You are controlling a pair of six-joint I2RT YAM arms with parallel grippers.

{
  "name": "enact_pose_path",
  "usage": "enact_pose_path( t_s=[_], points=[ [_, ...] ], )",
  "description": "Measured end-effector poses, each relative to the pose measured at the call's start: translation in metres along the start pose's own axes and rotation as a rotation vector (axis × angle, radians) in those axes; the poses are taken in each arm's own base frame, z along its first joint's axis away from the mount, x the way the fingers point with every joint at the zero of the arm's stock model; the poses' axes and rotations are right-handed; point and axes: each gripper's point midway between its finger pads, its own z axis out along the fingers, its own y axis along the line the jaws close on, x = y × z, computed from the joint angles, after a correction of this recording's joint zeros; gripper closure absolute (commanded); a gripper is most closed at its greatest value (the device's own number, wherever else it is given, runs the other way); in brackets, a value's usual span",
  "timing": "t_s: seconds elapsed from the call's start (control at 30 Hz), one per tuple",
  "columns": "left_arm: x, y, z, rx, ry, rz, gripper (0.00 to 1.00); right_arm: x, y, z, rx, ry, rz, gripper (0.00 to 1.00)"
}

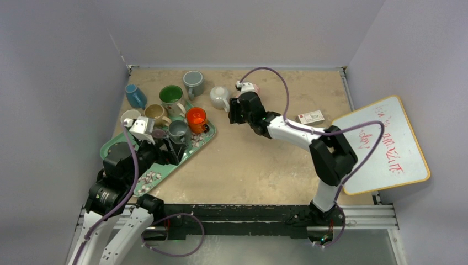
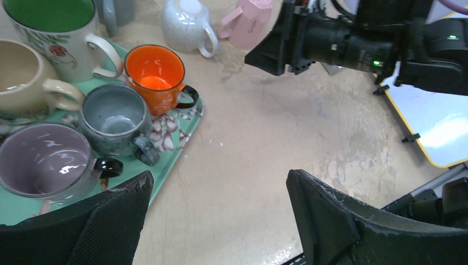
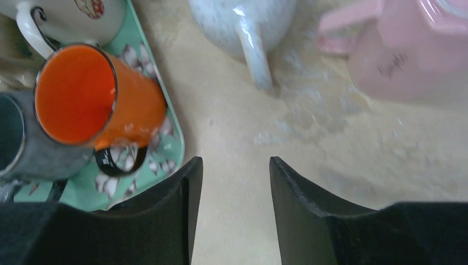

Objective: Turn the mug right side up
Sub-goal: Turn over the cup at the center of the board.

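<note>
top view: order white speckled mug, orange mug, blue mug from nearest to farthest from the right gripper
1. white speckled mug, just beyond and left of the right gripper
2. orange mug, farther left
3. blue mug, far left

Glossy glazed white mug (image 3: pixel 226 25), matt table (image 3: pixel 232 127)

The left arm (image 1: pixel 118 174) and right arm (image 1: pixel 295 131) wore white shells between bulky black joint housings, and a thin purple cable (image 1: pixel 266 68) looped along each. The left gripper (image 2: pixel 219 176) had matte black wedge-shaped fingers (image 2: pixel 342 221), one pad faced with fine mesh. A small green light (image 2: pixel 377 63) glowed on the right arm's dark wrist.
</note>
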Motion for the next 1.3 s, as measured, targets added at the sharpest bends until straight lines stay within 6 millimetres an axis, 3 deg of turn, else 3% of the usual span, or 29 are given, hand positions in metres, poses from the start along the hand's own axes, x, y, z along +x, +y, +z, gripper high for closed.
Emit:
enact_pose_path(
  t_s=[0.1, 0.27, 0.57, 0.9, 1.3],
  points=[
    [-0.004, 0.002, -0.007, -0.009, -0.034, 0.007, 0.1, -0.01, 0.011, 0.026, -0.029, 0.003, -0.047, 0.41],
    [-0.003, 0.006, -0.009, -0.031, -0.035, 0.006, 0.11, -0.019, 0.024, 0.062, -0.086, 0.015, -0.11, 0.41],
    [0.001, 0.011, -0.009, -0.061, -0.021, 0.003, 0.11, -0.012, 0.013, 0.109, -0.032, 0.057, -0.21, 0.43],
    [-0.002, 0.014, -0.016, -0.073, -0.056, 0.004, 0.11, -0.003, 0.001, 0.116, -0.001, 0.109, -0.266, 0.42],
    [-0.001, 0.015, -0.017, -0.077, -0.055, 0.004, 0.11, -0.045, -0.005, 0.099, -0.034, 0.048, -0.263, 0.41]
  ],
)
